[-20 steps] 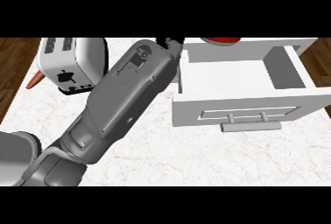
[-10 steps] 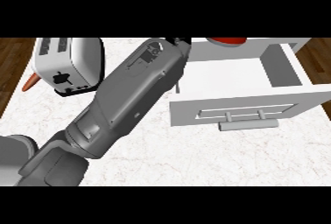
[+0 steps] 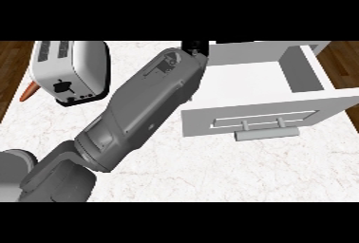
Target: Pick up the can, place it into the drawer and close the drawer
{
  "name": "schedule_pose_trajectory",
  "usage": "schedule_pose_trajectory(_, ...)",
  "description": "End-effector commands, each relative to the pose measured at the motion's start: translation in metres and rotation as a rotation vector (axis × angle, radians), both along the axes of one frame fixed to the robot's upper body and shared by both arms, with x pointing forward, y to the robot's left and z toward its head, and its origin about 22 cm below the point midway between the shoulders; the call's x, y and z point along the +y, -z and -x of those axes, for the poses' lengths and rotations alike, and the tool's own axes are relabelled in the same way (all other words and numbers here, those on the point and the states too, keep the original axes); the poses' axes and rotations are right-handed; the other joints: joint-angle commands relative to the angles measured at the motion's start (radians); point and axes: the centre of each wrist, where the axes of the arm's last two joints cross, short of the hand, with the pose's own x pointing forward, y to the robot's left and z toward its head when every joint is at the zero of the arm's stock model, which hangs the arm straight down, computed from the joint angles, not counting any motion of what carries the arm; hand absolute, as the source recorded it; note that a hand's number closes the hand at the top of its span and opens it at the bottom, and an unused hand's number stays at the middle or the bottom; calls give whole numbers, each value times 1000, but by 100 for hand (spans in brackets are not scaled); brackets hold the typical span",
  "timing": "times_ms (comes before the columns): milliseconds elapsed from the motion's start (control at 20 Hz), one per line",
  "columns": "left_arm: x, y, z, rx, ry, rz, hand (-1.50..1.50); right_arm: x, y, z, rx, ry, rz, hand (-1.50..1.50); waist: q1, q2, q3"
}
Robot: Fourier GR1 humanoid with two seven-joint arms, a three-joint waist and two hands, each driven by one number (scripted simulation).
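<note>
A: Starting with the biggest thing: the counter (image 3: 210, 166) is white marble, and our left forearm (image 3: 140, 114) lies across it on a diagonal, from the lower left up toward the top middle.

B: Next the drawer (image 3: 259, 116). It stands open at the right, its front panel and handle toward us, the white inside bare where we can see it.

A: Then the toaster (image 3: 70, 71) at the upper left, well apart from the drawer, with something orange (image 3: 26, 91) poking out beside it at the counter's edge.

B: And the left hand (image 3: 195, 47)? We see only a dark bit of it at the end of the forearm, right at the top, just beside the drawer's left wall.

A: So we cannot tell whether it is wide, narrow or holding anything. The right hand shows nowhere.

B: Where is the can?

A: We cannot see it. It may be under the hand or past the top edge; the drawer's visible floor does not show it.

B: Then we judge the step to be either the reach for it or the carry over the drawer. How do we do it well?

A: Keep the can upright, clear the drawer's left wall before lowering, set it well inside, then pull the arm out fully before we push the front shut.
</note>
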Motion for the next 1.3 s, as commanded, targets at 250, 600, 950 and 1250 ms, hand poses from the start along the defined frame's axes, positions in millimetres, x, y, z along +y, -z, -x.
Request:
schedule_pose_trajectory(250, 1, 7, -4, 19, -85, -38, -150, 0, -2, 4, 4, 3, -4, -150, -5, 0, 0)
schedule_pose_trajectory(600, 1, 22, 2, 23, -105, -17, -150, 3, -4, -5, -1, -3, -7, -150, -10, 4, 0)
schedule_pose_trajectory(950, 5, 25, -1, -14, -86, 18, -150, 2, -28, -4, -113, 34, 199, -150, 9, 3, -1)
schedule_pose_trajectory(1250, -1, 13, 1, -56, -69, 55, -150, 20, -39, -7, -192, -59, 388, -150, 8, 3, -1)
